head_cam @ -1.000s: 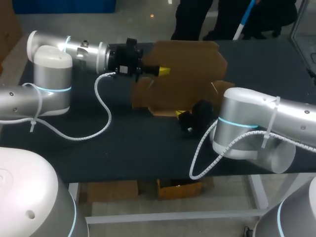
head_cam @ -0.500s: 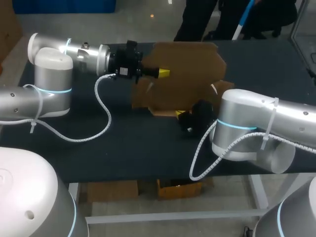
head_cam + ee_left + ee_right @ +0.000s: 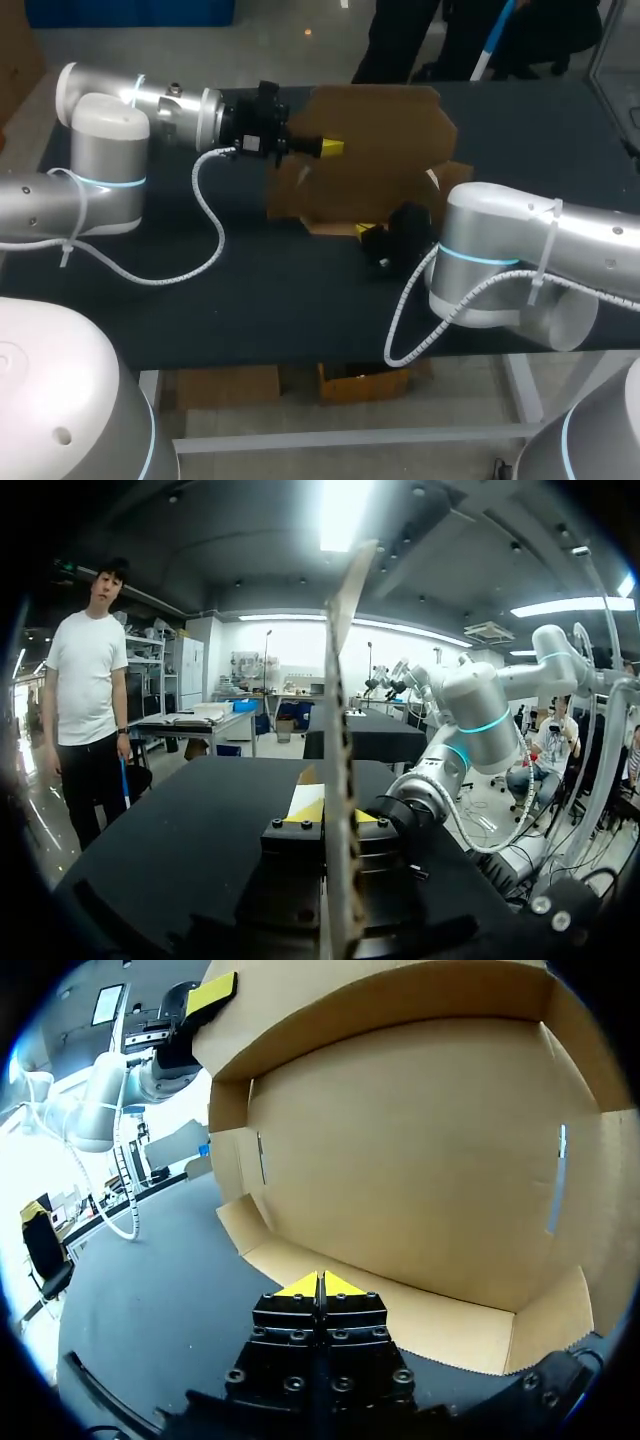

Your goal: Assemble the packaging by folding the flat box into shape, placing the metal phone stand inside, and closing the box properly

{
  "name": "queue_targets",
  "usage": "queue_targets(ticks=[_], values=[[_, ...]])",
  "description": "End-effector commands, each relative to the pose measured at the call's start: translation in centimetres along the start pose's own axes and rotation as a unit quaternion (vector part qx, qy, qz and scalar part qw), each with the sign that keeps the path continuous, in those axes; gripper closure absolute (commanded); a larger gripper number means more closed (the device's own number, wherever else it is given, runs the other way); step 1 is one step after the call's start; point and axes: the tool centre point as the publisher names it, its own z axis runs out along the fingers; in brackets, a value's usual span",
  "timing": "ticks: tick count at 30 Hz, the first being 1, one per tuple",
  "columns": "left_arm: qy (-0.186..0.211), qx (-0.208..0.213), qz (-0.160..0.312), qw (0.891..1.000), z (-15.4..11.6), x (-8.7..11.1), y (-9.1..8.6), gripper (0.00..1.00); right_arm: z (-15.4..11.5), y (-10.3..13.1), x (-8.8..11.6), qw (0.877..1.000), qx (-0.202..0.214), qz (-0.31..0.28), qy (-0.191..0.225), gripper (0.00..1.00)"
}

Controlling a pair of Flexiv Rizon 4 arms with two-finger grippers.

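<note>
Hardly anything is changing since a second ago; the left gripper [image 3: 331, 147] is holding still. I am keeping it pinching the upright panel of the flat brown cardboard box [image 3: 380, 150], which is standing near the black table's [image 3: 250, 300] far edge, so that wall is staying raised for folding. The right gripper [image 3: 320, 1286], tips pressed together, is sitting against the low front flap [image 3: 420, 1315], probably bracing it. No metal phone stand is showing.
</note>
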Motion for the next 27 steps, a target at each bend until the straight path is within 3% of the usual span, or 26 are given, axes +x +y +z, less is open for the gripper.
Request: queue_targets(ticks=[1, 27], values=[[0.000, -0.003, -0.001, 1.000, 0.19, -0.01, 0.26, 1.00, 0.26, -0.15, 0.07, 1.000, 0.001, 0.000, -0.002, 1.00], [-0.004, -0.017, 0.001, 1.000, 0.34, -0.09, 0.34, 1.00, 0.26, -0.15, 0.07, 1.000, 0.001, 0.000, -0.002, 1.00]])
